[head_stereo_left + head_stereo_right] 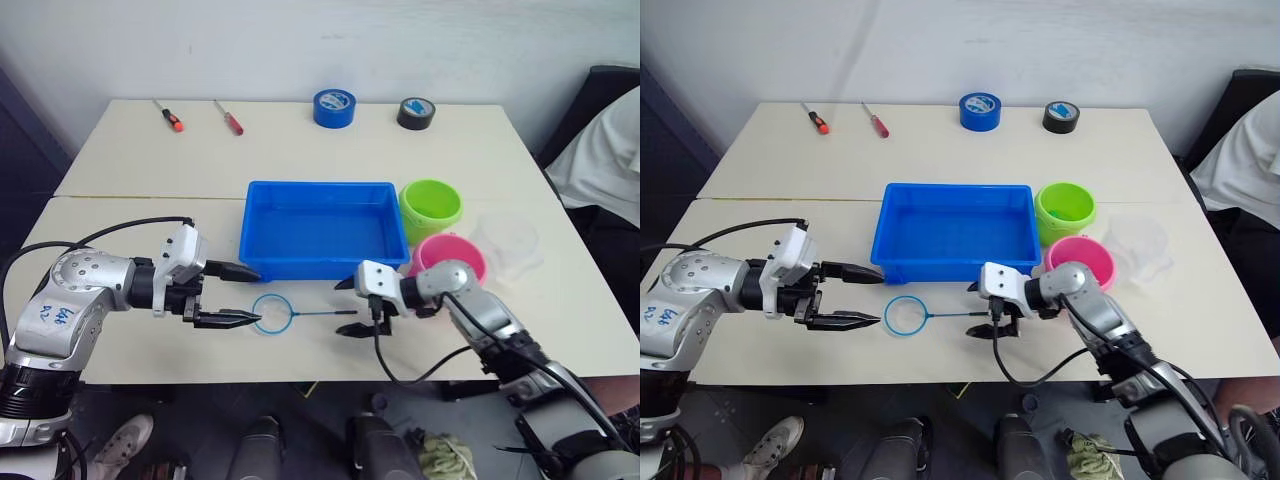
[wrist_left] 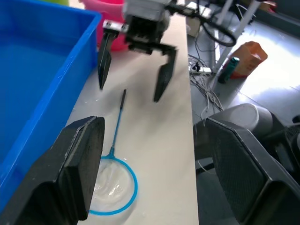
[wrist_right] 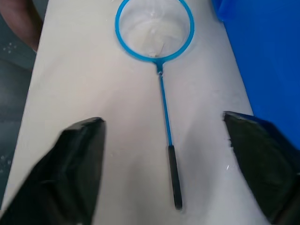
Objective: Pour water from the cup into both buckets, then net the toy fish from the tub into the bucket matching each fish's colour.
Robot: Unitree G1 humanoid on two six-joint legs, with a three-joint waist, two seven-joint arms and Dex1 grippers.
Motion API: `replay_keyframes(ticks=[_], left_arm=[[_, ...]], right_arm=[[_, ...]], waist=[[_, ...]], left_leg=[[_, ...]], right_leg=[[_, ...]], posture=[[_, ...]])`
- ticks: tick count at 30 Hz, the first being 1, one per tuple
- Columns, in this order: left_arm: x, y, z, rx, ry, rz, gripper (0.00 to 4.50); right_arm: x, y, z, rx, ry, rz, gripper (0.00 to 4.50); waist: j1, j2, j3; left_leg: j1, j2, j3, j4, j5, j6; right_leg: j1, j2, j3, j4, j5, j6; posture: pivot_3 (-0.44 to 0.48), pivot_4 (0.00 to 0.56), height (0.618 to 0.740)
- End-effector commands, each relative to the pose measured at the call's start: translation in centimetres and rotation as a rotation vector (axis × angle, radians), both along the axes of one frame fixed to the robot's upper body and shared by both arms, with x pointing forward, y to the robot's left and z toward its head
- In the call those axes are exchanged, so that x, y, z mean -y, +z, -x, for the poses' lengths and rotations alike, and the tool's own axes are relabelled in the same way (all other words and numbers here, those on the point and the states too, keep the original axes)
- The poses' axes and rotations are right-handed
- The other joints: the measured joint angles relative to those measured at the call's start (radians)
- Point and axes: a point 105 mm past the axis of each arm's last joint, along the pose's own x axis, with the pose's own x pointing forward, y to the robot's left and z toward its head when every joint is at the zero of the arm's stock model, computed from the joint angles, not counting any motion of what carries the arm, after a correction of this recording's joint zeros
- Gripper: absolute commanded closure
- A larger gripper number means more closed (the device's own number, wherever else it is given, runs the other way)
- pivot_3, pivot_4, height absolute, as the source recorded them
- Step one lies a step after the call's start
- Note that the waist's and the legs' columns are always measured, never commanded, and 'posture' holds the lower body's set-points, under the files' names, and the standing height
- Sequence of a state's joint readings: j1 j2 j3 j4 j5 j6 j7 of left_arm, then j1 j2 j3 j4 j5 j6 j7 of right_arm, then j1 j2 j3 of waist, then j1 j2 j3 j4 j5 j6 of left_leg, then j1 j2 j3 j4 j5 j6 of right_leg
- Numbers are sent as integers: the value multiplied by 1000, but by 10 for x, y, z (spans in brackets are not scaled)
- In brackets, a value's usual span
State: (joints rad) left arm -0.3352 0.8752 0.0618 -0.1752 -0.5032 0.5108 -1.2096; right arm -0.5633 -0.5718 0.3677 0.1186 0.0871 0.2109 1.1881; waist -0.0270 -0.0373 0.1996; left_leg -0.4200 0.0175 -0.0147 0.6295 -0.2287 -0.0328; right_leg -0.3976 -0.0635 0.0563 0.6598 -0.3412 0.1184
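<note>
Lying flat near the worktop's front edge, the light-blue-hooped hand net (image 1: 272, 314) has its dark handle between the right gripper's (image 1: 349, 307) spread fingers, which should lower and close squarely; left gripper (image 1: 240, 296) gapes beside the hoop.

Net (image 1: 275, 314) flat on surface (image 1: 120, 170), in front of tub (image 1: 322, 228), between my left jaws (image 1: 240, 296) and right jaws (image 1: 348, 306). Buckets (image 1: 430, 208) right of tub; cup (image 1: 508, 243) beyond. Screwdrivers (image 1: 170, 116), tape rolls (image 1: 334, 107) along far edge.

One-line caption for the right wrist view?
Open right gripper poised over the net lying on the table beside the tub.
</note>
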Motion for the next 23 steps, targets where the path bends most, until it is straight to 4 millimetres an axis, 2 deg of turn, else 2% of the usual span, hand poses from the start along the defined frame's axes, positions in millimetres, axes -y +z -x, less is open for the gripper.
replay_keyframes(ticks=[1, 4, 8, 10, 12, 14, 18, 23], left_arm=[[-5, 2, -3, 25, 110, -1, 772], [-18, -12, 0, -3, 249, 32, 772], [-38, -34, 13, -26, 420, 66, 772], [-41, -40, 18, -42, 466, 79, 772], [-46, -57, 29, -74, 529, 48, 772], [-49, -71, 38, -105, 580, 21, 772], [-56, -87, 46, -139, 651, 7, 772], [-53, -89, 50, -155, 646, 26, 772]], right_arm=[[9, 29, 19, 40, -12, -64, 41], [20, 37, 42, 15, -97, -125, 41], [32, 24, 70, -81, -253, -161, 41], [36, 17, 74, -95, -304, -153, 41], [45, 8, 75, -109, -381, -151, 41], [52, 2, 75, -123, -440, -160, 41], [53, -4, 76, -141, -471, -162, 41], [59, -12, 78, -154, -469, -139, 41]], waist=[[0, 0, 0], [-4, 0, 0], [-4, 1, 0], [-1, 0, 0], [-2, 1, -1], [-2, 1, -1], [-1, 1, -2], [3, 1, -2]], left_leg=[[0, 0, 0, 0, 0, 0], [0, 1, 0, 0, 0, 0], [4, 6, 0, -2, -3, -3], [7, 7, 0, -2, -3, -3], [13, 8, 0, -3, -3, -4], [20, 11, 0, -7, -4, -6], [21, 11, 2, -9, -4, -5], [20, 11, 1, -11, -4, -6]], right_leg=[[0, 0, 0, 0, 0, 0], [1, 0, 0, -1, 0, 0], [4, -3, 1, -2, -1, -2], [6, -2, 0, -2, -2, -4], [13, -1, 1, -5, -3, -8], [23, -1, 3, -14, -9, -25], [24, -2, 4, -19, -8, -27], [24, -2, 3, -21, -8, -27]], posture=[[0, 150, 734], [0, 150, 734], [0, 150, 734], [0, 150, 734], [0, 150, 734], [0, 150, 734], [0, 150, 734], [0, 150, 734]])
